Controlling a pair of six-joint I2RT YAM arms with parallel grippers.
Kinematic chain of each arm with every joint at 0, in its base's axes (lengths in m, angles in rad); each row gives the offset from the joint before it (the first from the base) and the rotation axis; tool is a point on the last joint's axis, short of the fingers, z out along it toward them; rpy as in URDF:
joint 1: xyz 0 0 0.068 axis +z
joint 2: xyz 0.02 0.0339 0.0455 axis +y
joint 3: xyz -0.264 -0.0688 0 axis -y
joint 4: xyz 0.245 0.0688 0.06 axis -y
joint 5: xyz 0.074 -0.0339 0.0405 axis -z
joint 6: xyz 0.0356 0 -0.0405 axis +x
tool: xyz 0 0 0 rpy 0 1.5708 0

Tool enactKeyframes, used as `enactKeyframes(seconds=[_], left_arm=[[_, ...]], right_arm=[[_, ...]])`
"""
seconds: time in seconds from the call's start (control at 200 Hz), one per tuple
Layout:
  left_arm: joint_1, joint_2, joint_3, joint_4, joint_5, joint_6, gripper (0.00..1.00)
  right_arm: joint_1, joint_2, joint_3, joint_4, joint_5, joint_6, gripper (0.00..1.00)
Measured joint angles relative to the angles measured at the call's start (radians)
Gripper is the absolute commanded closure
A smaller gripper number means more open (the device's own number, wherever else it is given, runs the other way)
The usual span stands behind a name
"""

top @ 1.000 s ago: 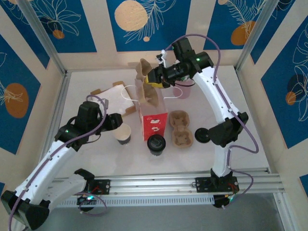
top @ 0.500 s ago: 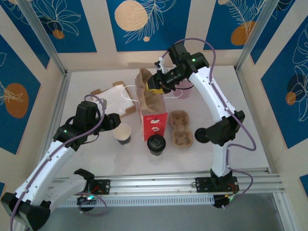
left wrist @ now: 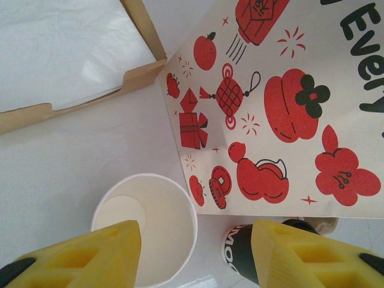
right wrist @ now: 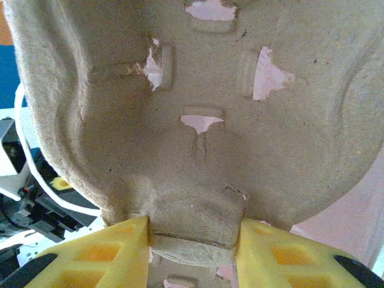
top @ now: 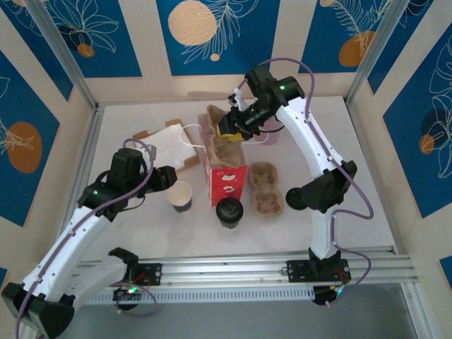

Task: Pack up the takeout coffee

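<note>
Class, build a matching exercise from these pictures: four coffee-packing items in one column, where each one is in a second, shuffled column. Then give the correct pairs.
Items
1. open paper cup
2. black-lidded cup
3. loose pulp tray
4. held pulp tray, in the right gripper

Places
A. flat on the table, right of the paper bag
B. at the bag's open top
C. left of the bag
D. in front of the bag's red face

Pairs: 1-C, 2-D, 3-A, 4-B

In bag [top: 227, 182] mouth, pulp tray [top: 222, 141] blocks entry; open cup [top: 181, 195] alongside.
</note>
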Motion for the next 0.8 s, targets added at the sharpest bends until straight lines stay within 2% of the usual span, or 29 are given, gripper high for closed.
enactKeyframes(seconds=[0.8], left_arm=[[0.002, -0.005, 0.000, 0.002, 0.006, 0.000, 0.48]], right_arm=[[-0.001, 0.021, 0.062, 0.000, 0.018, 0.012, 0.62]])
